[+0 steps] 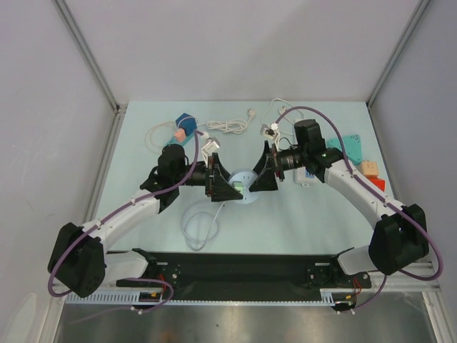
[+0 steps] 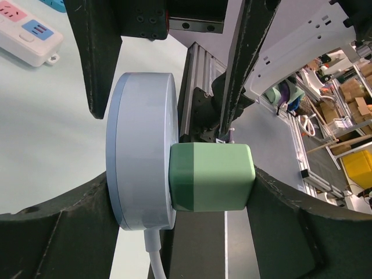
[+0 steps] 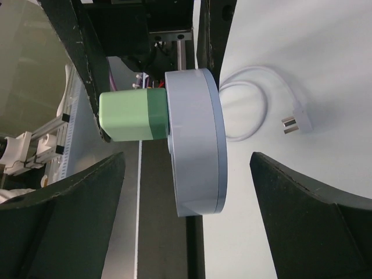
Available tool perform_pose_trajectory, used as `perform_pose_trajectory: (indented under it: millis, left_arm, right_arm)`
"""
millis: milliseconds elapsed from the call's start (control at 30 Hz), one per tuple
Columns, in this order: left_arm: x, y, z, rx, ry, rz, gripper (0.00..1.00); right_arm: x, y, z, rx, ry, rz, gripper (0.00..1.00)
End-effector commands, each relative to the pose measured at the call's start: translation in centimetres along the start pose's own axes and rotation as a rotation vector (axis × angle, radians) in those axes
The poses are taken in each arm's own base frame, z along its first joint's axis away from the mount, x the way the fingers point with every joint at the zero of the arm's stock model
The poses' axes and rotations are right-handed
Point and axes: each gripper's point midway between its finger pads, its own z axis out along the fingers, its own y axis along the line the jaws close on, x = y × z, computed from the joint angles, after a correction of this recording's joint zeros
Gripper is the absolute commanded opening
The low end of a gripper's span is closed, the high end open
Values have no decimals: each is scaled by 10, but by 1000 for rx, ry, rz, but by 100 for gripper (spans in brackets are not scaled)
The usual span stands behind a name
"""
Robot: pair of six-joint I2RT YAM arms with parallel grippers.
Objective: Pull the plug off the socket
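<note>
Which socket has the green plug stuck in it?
The round grey socket; the green plug sticks out of its flat face. The long white power strip shows no plug.

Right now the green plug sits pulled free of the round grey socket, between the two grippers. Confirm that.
Not confirmed. The green plug is not pulled free: it is seated in the face of the round grey socket, as the left wrist view shows. The rest of the statement holds.
</note>
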Motion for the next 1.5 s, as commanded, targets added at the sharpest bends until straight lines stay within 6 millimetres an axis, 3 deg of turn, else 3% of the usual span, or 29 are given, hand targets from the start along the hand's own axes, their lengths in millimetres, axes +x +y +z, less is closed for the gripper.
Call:
perform_pose_trajectory:
  millis: [0,167,367,467,567,667,700,767,800,900,933,1067,1167,1333,1467]
  left_arm:
    - [-29,-24,5,77,-44,116,0]
    - [-36,-26,6,81,-54,131,0]
    - [-42,-26,7,77,-64,147,0]
    - [-44,-24,8,71,-66,149,0]
    - [-45,-23,9,64,-69,151,0]
    - [-48,-21,9,45,-80,162,12]
    - [-51,-17,8,5,-95,162,28]
    - [-59,-14,4,-52,-124,185,50]
    - [-62,-1,1,-136,-143,196,75]
    - [-74,4,-13,-261,-185,248,90]
    - [-86,9,-21,-338,-228,264,92]
    - [-96,26,-38,-511,-254,251,96]
    - [-90,31,-42,-554,-244,214,96]
    - [-82,21,-21,-530,-201,184,91]
    - [-74,30,-5,-590,-148,165,84]
  right_arm:
    - [-8,12,3,-53,-16,-27,92]
    - [-5,14,4,-60,-9,-17,83]
    - [2,16,5,-68,1,-7,63]
    - [1,19,4,-79,0,-8,40]
    - [-3,25,3,-109,-3,-15,0]
    - [-6,26,1,-91,-5,-48,0]
    - [-6,23,0,-69,-7,-51,0]
    - [-6,14,-3,-6,-12,-64,0]
    - [-8,9,-9,21,-24,-61,0]
    - [-11,-3,-19,86,-56,-40,0]
    - [-13,-9,-25,116,-72,-42,0]
    - [-12,-20,-32,178,-92,-28,0]
    - [-11,-31,-37,236,-102,-28,0]
    - [-14,-58,-47,389,-157,86,0]
    - [-14,-67,-50,432,-190,152,0]
